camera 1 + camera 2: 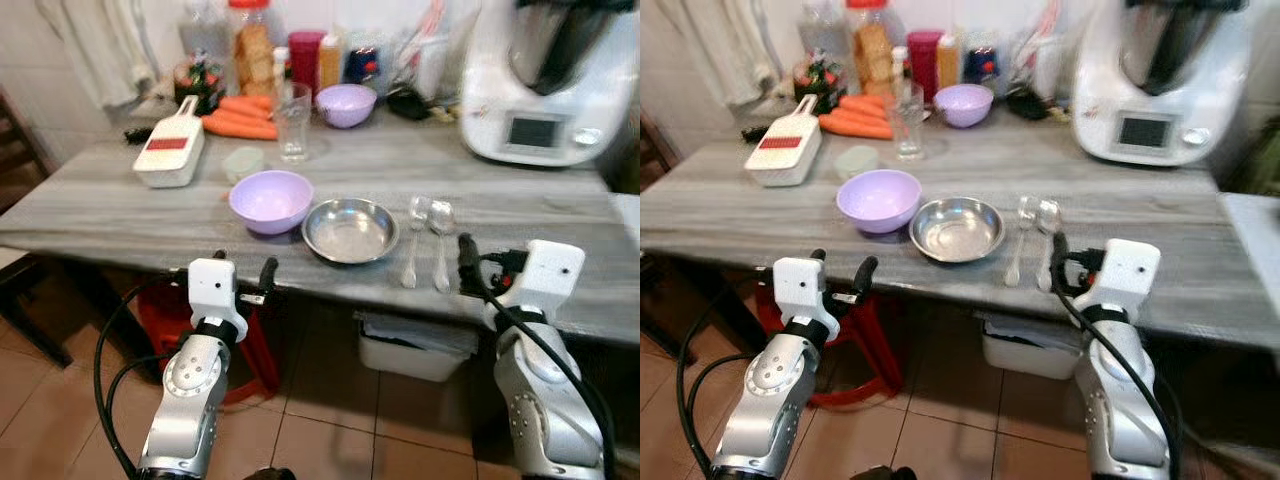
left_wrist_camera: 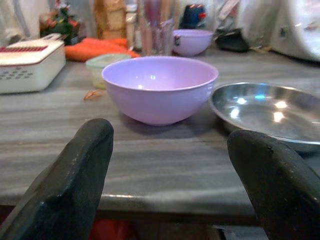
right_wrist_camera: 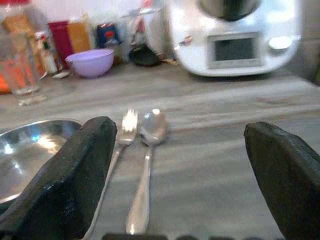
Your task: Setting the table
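Near the front edge of the grey wood-grain table [image 1: 100, 215]: a lilac bowl [image 1: 270, 200], touching or almost touching a shallow steel dish [image 1: 351, 230] on its right, then a fork [image 1: 414, 238] and a spoon [image 1: 441, 240] lying side by side, handles toward the edge. Further back: a white grater [image 1: 171, 151], a small pale-green lid [image 1: 243, 161], a drinking glass [image 1: 293, 122], carrots [image 1: 240, 116], a second lilac bowl [image 1: 346, 104], a white kitchen machine [image 1: 540, 85]. Left end effector [image 1: 243, 274] level with the table edge, below the near bowl, fingers spread wide, holding nothing. Right end effector [image 3: 187, 175] at the edge just before the cutlery, fingers [image 3: 75, 175] also wide apart, empty.
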Motion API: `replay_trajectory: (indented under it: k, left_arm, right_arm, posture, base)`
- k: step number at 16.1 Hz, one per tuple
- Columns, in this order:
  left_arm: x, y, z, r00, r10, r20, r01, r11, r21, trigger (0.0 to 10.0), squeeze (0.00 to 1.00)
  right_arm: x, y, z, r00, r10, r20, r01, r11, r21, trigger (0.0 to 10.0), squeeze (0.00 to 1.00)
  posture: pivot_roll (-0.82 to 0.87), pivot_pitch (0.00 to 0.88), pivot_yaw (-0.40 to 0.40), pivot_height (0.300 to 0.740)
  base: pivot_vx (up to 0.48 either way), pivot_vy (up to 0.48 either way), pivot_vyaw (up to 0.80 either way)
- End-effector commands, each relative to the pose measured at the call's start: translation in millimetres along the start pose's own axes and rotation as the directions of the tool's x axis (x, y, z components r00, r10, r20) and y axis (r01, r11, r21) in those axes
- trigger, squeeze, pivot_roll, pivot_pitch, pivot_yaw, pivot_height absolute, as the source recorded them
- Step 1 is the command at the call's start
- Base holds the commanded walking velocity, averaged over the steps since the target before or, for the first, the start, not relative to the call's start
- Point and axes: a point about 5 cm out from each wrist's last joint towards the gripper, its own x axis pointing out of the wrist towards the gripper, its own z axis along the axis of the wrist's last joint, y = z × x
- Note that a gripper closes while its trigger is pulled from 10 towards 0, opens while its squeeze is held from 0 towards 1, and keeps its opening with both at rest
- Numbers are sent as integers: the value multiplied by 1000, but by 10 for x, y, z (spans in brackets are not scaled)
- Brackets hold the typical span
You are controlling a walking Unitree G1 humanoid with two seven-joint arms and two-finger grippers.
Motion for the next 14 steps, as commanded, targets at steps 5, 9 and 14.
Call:
replay_trajectory:
  k: [5,9,14]
  left_arm:
    - [18,-8,-10,1000,-8,1,8,1000,13,10000,0]
    - [45,5,-8,1000,-12,3,12,1000,19,10000,0]
    - [72,-35,-7,1000,-27,11,27,999,20,10000,0]
  right_arm:
    - [8,0,-25,1000,-5,-11,5,1000,3,10000,0]
    - [27,32,-61,1000,-2,-26,3,1000,11,10000,0]
    - [12,8,-105,999,-9,-38,9,1000,5,10000,0]
  posture:
    - [-96,10,57,740]
    - [-85,0,43,740]
    - [-90,0,53,740]
  base:
    - [-261,0,0]
    - [-262,0,0]
    - [-259,0,0]
